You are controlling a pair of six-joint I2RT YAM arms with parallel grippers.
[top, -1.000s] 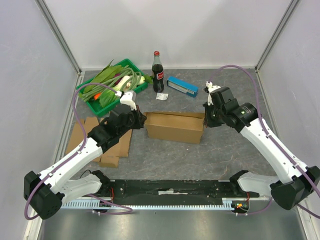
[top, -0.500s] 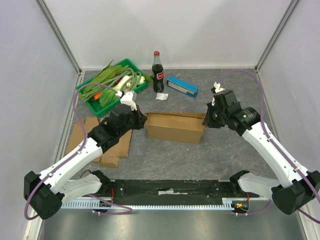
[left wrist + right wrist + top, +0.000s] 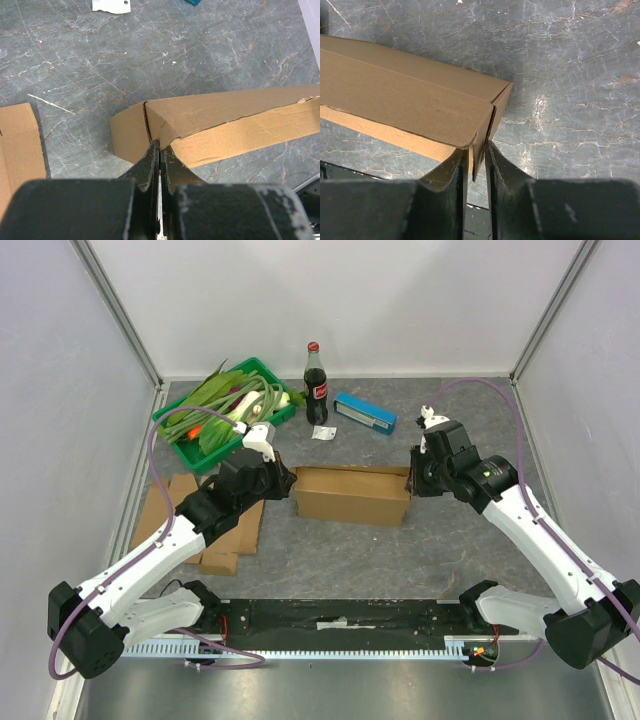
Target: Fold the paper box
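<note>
Two grippers meet the one brown box (image 3: 350,495) at mid-frame on the grey surface (image 3: 440,540). The left gripper (image 3: 159,147) is closed tight at the box's left corner (whether it pinches a flap I cannot tell). The right gripper (image 3: 476,152), clamped a second ago, now stands narrowly parted around the right end flap, and that fold is not done yet. At the left lie several flat cardboard sheets (image 3: 165,502). Farther up are one green tray (image 3: 262,366) of vegetables, one bottle (image 3: 316,390), one blue packet (image 3: 365,412) and one white scrap (image 3: 322,432).
</note>
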